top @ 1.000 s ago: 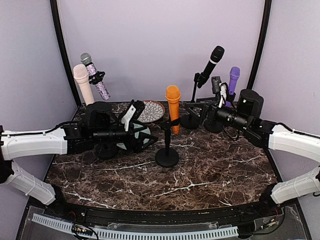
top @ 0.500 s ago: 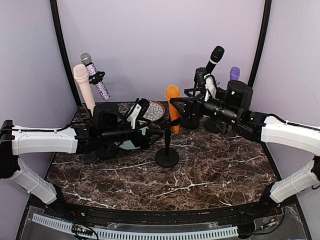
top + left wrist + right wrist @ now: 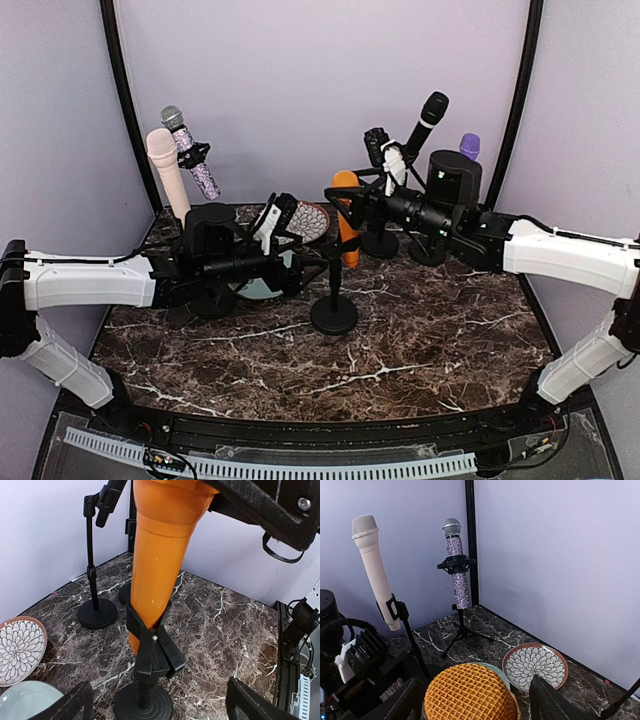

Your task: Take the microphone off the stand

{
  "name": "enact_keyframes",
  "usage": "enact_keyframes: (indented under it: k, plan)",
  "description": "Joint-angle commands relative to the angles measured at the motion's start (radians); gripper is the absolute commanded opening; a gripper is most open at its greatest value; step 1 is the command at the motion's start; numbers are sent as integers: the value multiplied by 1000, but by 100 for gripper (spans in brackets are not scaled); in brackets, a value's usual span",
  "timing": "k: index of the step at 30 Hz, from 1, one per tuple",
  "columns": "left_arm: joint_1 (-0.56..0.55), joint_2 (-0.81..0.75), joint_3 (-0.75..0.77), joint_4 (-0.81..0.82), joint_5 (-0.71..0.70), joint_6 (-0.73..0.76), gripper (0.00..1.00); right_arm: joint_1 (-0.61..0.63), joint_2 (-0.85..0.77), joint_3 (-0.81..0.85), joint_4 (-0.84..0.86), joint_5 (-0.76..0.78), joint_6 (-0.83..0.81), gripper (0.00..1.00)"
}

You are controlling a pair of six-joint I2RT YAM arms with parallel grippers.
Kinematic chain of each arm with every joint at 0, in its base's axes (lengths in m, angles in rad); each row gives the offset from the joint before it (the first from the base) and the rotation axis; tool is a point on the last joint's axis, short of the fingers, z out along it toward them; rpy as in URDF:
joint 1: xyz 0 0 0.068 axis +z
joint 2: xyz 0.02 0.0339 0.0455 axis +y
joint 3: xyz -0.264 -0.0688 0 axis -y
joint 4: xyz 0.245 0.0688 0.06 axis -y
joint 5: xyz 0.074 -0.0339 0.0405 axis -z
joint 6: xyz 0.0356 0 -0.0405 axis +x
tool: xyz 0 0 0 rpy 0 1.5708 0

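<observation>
The orange microphone (image 3: 347, 222) stands upright in the black clip (image 3: 152, 647) of its stand (image 3: 334, 314) at the table's middle. My right gripper (image 3: 350, 198) reaches in from the right at the height of the microphone's mesh head (image 3: 470, 694). It is open, with one finger (image 3: 546, 700) on each side of the head and small gaps showing. My left gripper (image 3: 298, 268) comes from the left, low down. It is wide open, its fingers (image 3: 247, 702) well apart on either side of the stand's pole and base (image 3: 143, 706), touching nothing.
At the back left a cream microphone (image 3: 166, 172) and a glittery one (image 3: 191, 152) sit on stands. A black microphone (image 3: 428, 118) and a purple one (image 3: 468, 147) stand at the back right. A patterned plate (image 3: 308, 222) and a pale green plate (image 3: 262, 287) lie behind my left gripper.
My right arm has swung left from the back-right stands to the orange microphone's head, and its jaws have narrowed. My left gripper has edged right toward the stand and opened slightly.
</observation>
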Motion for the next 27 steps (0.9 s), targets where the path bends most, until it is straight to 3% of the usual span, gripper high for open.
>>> enact_keyframes:
  k: [1, 6, 9, 27]
  plan:
    - [-1, -4, -7, 46, 12, 3, 95, 8, 15, 38, 16, 48, -18, 70]
    - [2, 19, 5, 51, 12, 12, 96, 10, 20, 44, 12, 67, -24, 51]
    - [4, 26, 7, 65, 13, 20, 98, 13, 16, 42, 13, 69, -31, 46]
    - [4, 151, 99, 106, -13, 109, 99, 16, 7, 28, 35, 63, -21, 43]
